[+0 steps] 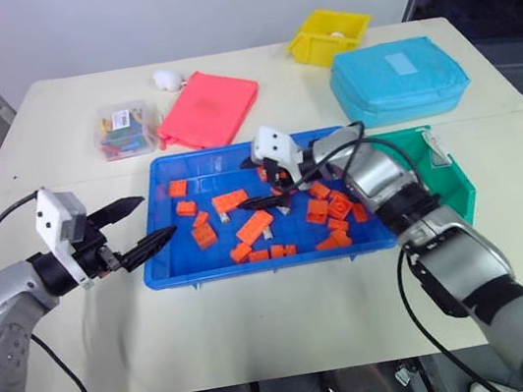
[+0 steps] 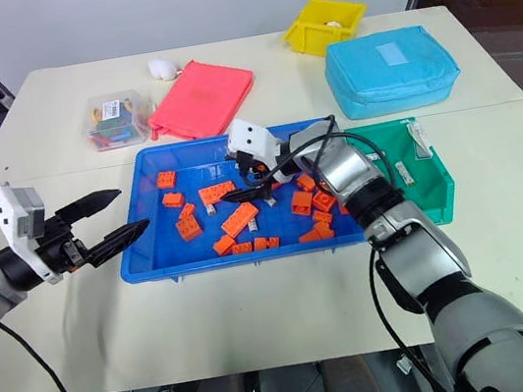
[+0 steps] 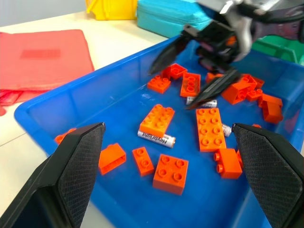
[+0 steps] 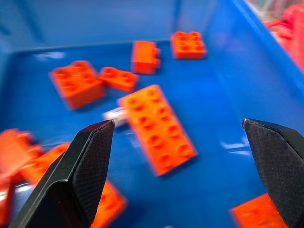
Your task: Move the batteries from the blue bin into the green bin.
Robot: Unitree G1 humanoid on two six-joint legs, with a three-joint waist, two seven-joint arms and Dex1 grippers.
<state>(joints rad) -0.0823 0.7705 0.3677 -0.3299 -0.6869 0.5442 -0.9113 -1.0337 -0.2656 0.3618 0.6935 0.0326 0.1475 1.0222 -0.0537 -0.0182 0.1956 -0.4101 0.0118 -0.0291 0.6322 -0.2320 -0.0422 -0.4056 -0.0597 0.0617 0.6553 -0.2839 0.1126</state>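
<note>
Over the middle of the blue bin [image 1: 169, 270], right gripper [image 1: 275, 189] is spread wide and empty, pointing left and slightly down among the orange bricks [image 1: 254, 225]. Left gripper [image 1: 137, 228] also spread, empty, hovering level at the bin's left rim, not in the bin. Batteries [image 3: 156, 138] lie flat on the bin floor, wedged between bricks: in the left wrist view one sits just below a long brick, another [image 3: 201, 101] right under the right gripper's lower fingertip, a third pokes out beside a long brick [image 3: 209, 128] towards the near right. Right wrist view shows one silvery end [image 4: 114, 114] half hidden by a long brick [image 4: 156, 127]. Green bin [image 1: 459, 187] sits touching the blue bin's right side; what looks like one pale cylinder already in it, can't confirm. Judgement: step in hand is the reach for a pick, task barely started. To do it well: go for the battery just below the long brick, it's the most exposed. Turn the wrist so the fingers straddle the cylinder across its short axis, not along it. Come down steeper; the current shallow angle risks shoving bricks over it. Close slowly, the thing will roll. Keep the left arm parked clear of the rim so the carry path to the right stays free.
</note>
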